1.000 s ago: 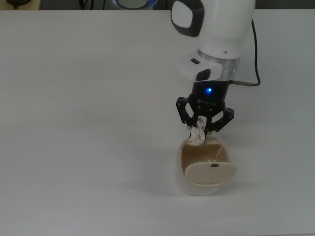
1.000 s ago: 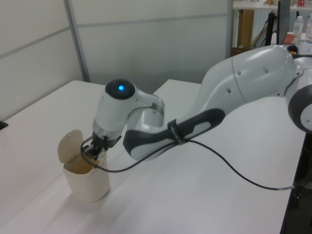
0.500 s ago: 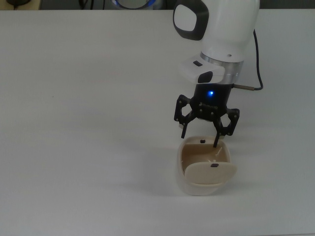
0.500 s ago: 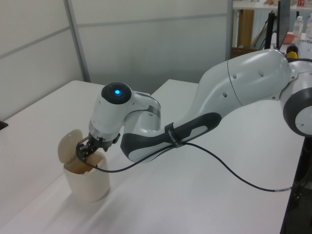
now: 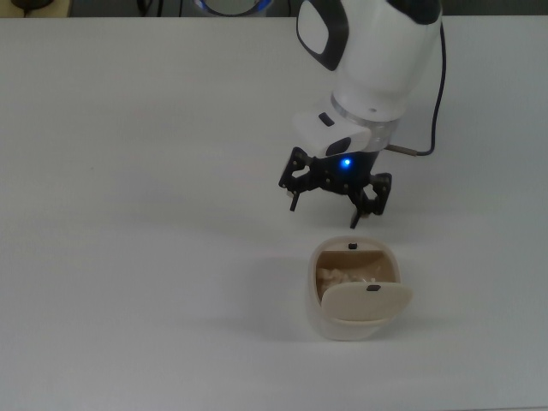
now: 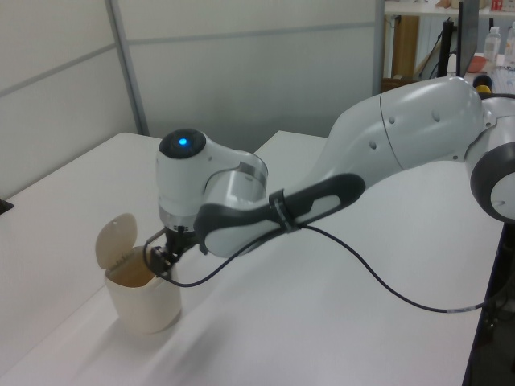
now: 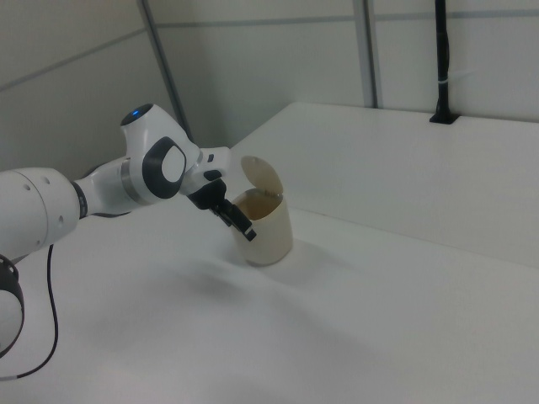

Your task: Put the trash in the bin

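Gripper (image 5: pixel 324 208) fingers spread, empty, beside bin (image 5: pixel 353 328); trash (image 5: pixel 345 276) lies inside; flap lid tipped open for drop.

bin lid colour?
Cream-beige, with a small black mark, same tone as the bin; the lid shows best in the top view.

The table (image 5: pixel 137 171) is bare across the top view's left and centre, so open passage is offered there. One obstacle is noted: the bin (image 5: pixel 353 295), standing alone toward the top view's lower right. Its mouth is open upward, with the flap lid (image 5: pixel 366 301) raised over the near edge. The tool (image 5: pixel 324 212), fingers spread, is held just above and clear of the rim.
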`<control>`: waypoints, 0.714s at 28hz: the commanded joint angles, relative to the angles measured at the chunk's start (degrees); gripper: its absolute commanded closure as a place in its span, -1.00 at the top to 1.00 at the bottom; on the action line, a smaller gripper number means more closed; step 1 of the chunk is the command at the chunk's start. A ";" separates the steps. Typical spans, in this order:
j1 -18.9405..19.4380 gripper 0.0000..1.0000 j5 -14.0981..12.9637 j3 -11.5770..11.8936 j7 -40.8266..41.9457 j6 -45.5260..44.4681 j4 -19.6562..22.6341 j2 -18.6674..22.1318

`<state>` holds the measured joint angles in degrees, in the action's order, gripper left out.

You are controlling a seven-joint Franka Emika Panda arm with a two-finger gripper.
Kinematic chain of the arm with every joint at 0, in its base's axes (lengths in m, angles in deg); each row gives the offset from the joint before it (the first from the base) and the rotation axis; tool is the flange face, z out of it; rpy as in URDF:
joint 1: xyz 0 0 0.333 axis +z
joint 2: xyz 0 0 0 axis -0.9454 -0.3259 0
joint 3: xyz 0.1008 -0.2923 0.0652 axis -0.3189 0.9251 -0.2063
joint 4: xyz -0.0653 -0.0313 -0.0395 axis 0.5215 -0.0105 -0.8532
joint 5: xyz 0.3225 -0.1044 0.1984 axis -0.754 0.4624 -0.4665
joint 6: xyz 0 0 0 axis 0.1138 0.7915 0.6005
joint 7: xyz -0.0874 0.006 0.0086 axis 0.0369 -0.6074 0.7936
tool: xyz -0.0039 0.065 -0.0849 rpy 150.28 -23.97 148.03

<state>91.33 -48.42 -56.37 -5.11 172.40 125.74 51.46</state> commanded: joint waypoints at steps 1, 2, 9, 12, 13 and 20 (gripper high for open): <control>-1.10 1.00 -8.13 0.87 14.58 -12.19 0.27 5.36; -1.45 1.00 -8.74 0.96 15.98 -14.48 0.27 6.24; -3.91 1.00 -10.59 1.05 28.46 -31.17 0.27 12.04; -5.76 1.00 -10.59 1.05 30.76 -33.39 0.27 13.01; -6.37 1.00 -10.51 1.05 31.46 -33.83 0.36 13.36; -12.87 1.00 -10.51 1.05 38.58 -36.47 0.44 15.82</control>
<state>82.08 -57.59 -55.42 28.21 137.82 124.75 64.75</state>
